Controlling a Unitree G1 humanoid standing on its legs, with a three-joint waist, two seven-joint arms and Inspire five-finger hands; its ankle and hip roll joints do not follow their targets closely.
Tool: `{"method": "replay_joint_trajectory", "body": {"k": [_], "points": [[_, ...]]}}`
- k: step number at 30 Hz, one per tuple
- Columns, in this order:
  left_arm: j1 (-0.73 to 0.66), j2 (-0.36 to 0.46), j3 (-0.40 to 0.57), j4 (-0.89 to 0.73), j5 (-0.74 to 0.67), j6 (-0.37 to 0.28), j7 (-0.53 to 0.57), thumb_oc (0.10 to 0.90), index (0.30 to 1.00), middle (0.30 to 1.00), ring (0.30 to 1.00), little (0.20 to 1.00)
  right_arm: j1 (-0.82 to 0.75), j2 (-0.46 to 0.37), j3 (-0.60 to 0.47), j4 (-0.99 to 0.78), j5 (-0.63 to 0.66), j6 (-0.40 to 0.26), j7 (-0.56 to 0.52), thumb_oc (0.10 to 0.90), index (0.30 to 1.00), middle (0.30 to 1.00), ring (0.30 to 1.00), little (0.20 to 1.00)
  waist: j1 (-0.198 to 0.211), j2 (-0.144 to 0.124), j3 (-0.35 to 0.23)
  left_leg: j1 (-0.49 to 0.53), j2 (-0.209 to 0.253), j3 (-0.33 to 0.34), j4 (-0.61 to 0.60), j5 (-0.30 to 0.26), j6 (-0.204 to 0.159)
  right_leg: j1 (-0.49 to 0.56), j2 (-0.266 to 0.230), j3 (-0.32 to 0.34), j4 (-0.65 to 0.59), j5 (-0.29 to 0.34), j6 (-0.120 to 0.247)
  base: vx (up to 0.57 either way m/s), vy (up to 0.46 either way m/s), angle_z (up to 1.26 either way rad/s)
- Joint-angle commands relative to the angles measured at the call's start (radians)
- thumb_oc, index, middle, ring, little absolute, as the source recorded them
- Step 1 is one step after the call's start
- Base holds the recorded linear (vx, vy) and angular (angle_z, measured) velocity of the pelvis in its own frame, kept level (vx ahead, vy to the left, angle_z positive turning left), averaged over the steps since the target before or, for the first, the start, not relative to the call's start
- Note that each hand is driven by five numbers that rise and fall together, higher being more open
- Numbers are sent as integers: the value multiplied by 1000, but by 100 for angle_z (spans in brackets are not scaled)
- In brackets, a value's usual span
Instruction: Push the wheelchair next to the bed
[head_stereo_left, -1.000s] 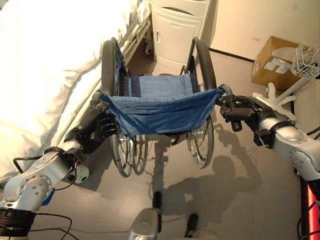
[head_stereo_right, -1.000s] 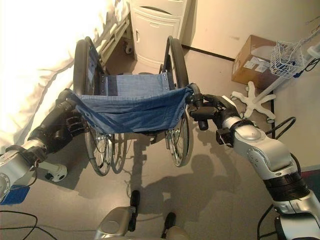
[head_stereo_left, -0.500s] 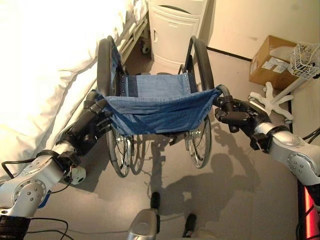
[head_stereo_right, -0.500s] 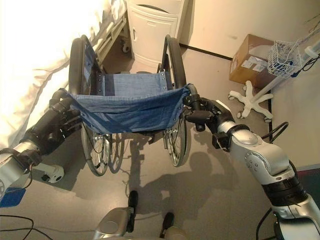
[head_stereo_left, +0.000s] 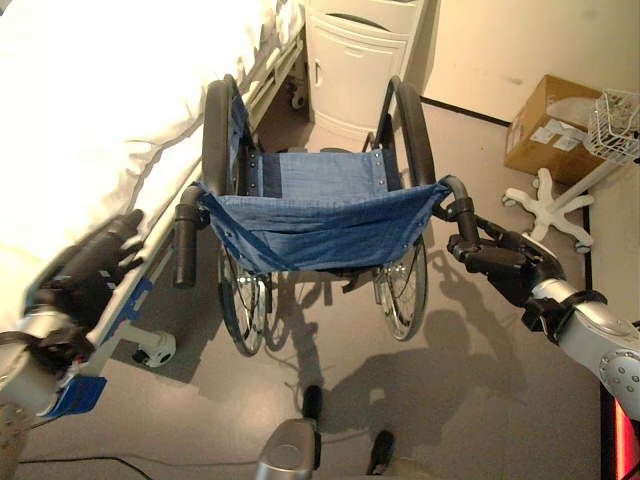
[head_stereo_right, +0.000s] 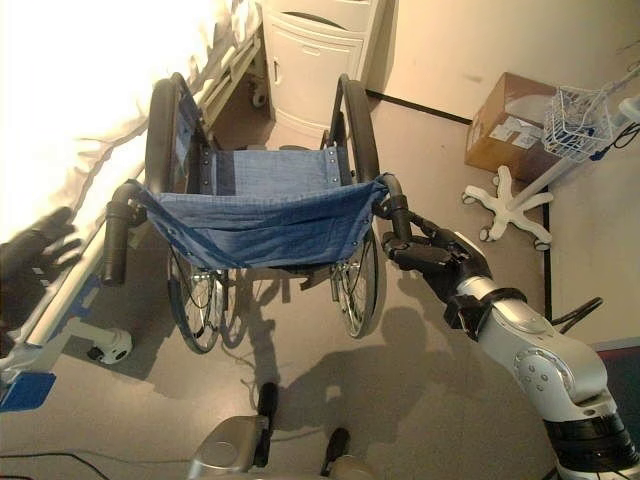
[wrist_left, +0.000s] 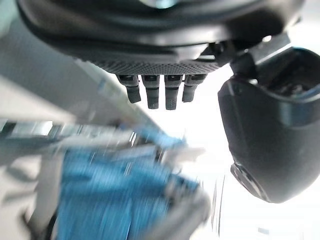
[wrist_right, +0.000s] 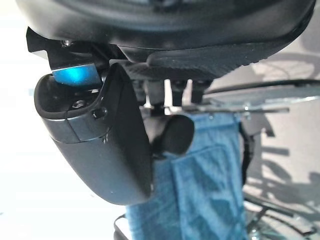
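The wheelchair (head_stereo_left: 320, 215), with a blue cloth seat and back and black wheels, stands close beside the white bed (head_stereo_left: 90, 120), which is on its left. My left hand (head_stereo_left: 85, 275) hangs open, away from the black left push handle (head_stereo_left: 185, 245) and over the bed's edge; its straight fingers (wrist_left: 155, 92) hold nothing. My right hand (head_stereo_left: 505, 265) is open just behind the right push handle (head_stereo_left: 460, 205). Its fingers reach to the handle's round end (wrist_right: 175, 135), which sits beside the thumb (wrist_right: 100, 145).
A white bedside cabinet (head_stereo_left: 355, 70) stands right in front of the wheelchair. To the right are a cardboard box (head_stereo_left: 545, 125) and a white wire basket (head_stereo_left: 612, 120) on a stand with a star base (head_stereo_left: 545, 200). A bed caster (head_stereo_left: 155, 348) sits near the left wheel.
My left hand has let go of the left handle and drawn back to the left. My right hand has loosened and stayed at the right handle's end.
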Motion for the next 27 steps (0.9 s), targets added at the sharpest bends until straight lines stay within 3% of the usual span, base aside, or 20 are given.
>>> {"method": "replay_joint_trajectory", "body": {"k": [1, 7, 12, 15, 21, 27], "points": [[5, 73, 110, 64, -11, -141, 17, 800, 900, 900, 900, 900, 1, -59, -171, 99, 31, -177, -151, 800, 900, 900, 900, 900, -31, 52, -126, 120, 62, 4, -87, -2, -107, -64, 45, -25, 6, 82, -20, 5, 9, 9], [56, 66, 195, 120, -60, -136, 72, 800, 900, 900, 900, 900, 61, -12, -223, 132, 52, -150, -179, 800, 900, 900, 900, 900, -34, 53, -159, 146, 59, -4, -115, 9, -115, -55, 45, -32, 1, 85, -14, 36, 18, 6], [86, -10, 175, 137, -55, -86, 16, 800, 900, 900, 900, 900, 142, 69, -266, 166, 98, -155, -229, 800, 900, 900, 900, 900, -47, 52, -178, 157, 59, -1, -126, 8, -118, -52, 47, -34, 1, 79, -14, 27, 32, 6], [108, -78, 141, 127, -67, -43, -24, 800, 900, 900, 900, 900, 208, 110, -320, 191, 141, -196, -256, 800, 900, 900, 900, 900, -55, 53, -183, 162, 59, 1, -129, 3, -116, -51, 47, -32, 1, 74, -13, 0, 0, 0], [101, -133, 54, 224, -53, 37, -74, 800, 900, 900, 900, 900, 230, 161, -410, 249, 196, -362, -286, 800, 900, 900, 900, 900, -82, 56, -187, 173, 56, 13, -133, -8, -114, -58, 47, -22, 1, 79, -2, -6, -3, 0], [63, -210, -111, 311, -90, 98, -69, 800, 900, 900, 900, 900, 245, 232, -366, 292, 218, -398, -303, 800, 900, 900, 900, 900, -100, 64, -186, 174, 53, 22, -134, -9, -110, -66, 45, -12, 1, 90, 4, -27, -12, -16]]}}
